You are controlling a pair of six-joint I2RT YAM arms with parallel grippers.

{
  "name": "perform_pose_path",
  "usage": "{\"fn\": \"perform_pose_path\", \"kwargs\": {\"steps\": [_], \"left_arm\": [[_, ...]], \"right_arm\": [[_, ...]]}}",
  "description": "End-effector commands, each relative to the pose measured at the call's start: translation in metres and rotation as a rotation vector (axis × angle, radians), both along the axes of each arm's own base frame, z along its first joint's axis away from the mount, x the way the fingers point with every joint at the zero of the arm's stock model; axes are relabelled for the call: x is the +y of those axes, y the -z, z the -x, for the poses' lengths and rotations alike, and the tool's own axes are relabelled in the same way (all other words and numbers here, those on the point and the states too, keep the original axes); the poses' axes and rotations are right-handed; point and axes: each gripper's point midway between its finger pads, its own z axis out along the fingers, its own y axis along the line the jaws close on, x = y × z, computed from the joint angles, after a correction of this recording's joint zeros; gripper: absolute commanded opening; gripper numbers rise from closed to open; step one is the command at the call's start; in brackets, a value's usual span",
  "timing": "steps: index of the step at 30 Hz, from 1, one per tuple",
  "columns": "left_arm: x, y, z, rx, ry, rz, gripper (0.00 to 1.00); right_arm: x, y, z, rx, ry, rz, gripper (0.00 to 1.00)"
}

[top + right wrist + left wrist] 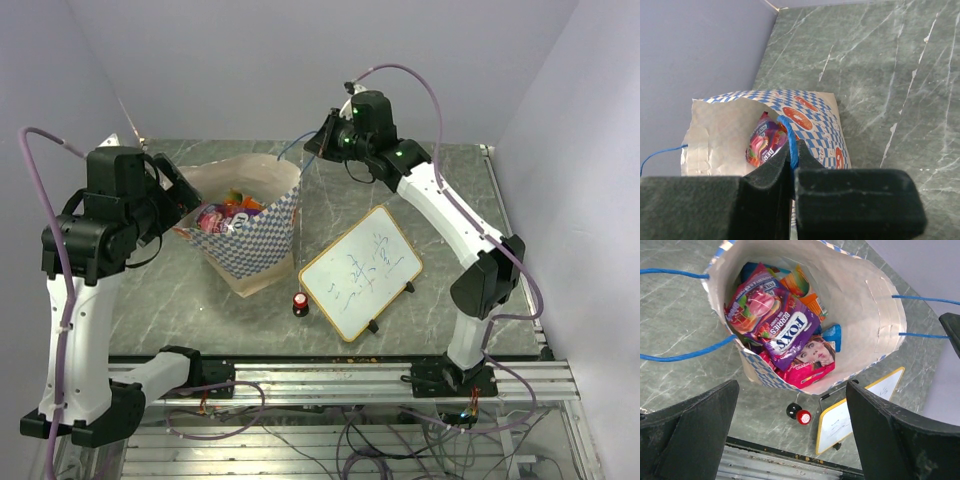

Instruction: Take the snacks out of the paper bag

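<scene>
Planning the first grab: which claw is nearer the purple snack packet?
Left. The left claw hangs open above the purple snack packet; the right claw pinches the blue cord handle of the paper bag.

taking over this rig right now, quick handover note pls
Left gripper: open, holding nothing, poised above the open mouth of the paper bag.
Right gripper: shut on the bag's blue cord handle.
Things: the bag stands on the table. The snacks are piled inside it, with a purple packet on top. A whiteboard and a red-topped bottle sit on the table beside the bag.
Done: handle gripped, left gripper lined up over the opening.
Left: no snack is out yet, so every packet has to be lifted out.
</scene>
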Motion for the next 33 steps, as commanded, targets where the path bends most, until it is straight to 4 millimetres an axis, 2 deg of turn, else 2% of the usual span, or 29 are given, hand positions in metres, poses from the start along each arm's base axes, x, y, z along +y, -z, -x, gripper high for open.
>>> {"fn": "perform_pose_path", "kwargs": {"steps": [1,11,14,16,20,23,27,30,32,33], "left_arm": [[0.008,-0.014,0.003,-0.054,-0.034,-0.013,0.99],[0.048,-0.002,-0.005,0.105,-0.208,-0.155,0.96],[0.056,0.018,-0.006,0.158,-0.26,-0.113,0.96],[0.052,0.039,-0.006,0.217,-0.273,-0.038,0.96],[0.063,0.061,0.007,0.272,-0.392,0.009,0.96],[0.076,0.061,0.019,0.26,-0.479,-0.015,0.96],[0.084,0.055,0.02,0.223,-0.547,-0.01,0.96],[0.085,0.048,0.012,0.192,-0.575,0.017,0.96],[0.085,0.052,0.007,0.191,-0.596,0.04,0.96],[0.083,0.056,0.004,0.195,-0.601,0.059,0.99]], "right_arm": [[-0.024,-0.063,0.001,-0.154,0.038,-0.051,0.0],[-0.025,-0.06,0.009,-0.171,-0.001,-0.02,0.0],[-0.023,-0.059,0.01,-0.168,-0.017,-0.022,0.0],[-0.02,-0.057,0.011,-0.164,-0.03,-0.027,0.0],[-0.018,-0.053,0.012,-0.15,-0.045,-0.03,0.0],[-0.015,-0.052,0.014,-0.145,-0.06,-0.036,0.0],[-0.015,-0.052,0.016,-0.142,-0.071,-0.039,0.0],[-0.015,-0.052,0.018,-0.145,-0.079,-0.032,0.0],[-0.015,-0.052,0.018,-0.146,-0.079,-0.032,0.0],[-0.016,-0.053,0.019,-0.147,-0.081,-0.031,0.0]]}}
